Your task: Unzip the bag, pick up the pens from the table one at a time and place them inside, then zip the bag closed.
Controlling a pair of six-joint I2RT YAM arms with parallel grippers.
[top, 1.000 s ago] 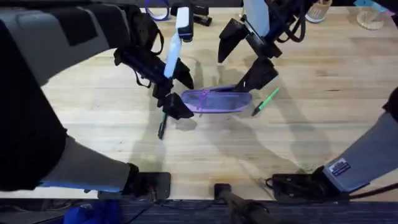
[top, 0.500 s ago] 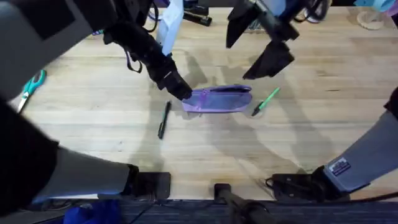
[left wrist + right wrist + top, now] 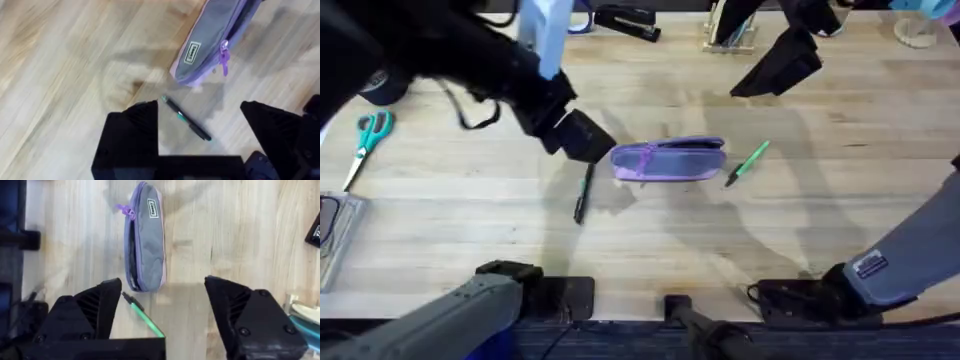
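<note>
While both grippers, left (image 3: 200, 127) and right (image 3: 160, 307), hang spread and empty, pouch (image 3: 668, 160) lies mid-surface (image 3: 650, 260), black pen (image 3: 583, 192) and green pen (image 3: 747, 162) flanking

Bag (image 3: 669, 160) flanked by pens (image 3: 583, 192); table (image 3: 650, 250) in front open.

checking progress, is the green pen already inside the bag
No, the green pen lies on the table beside the bag.

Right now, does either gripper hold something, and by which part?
Nothing is held. The left gripper and right gripper are both open above the table.
</note>
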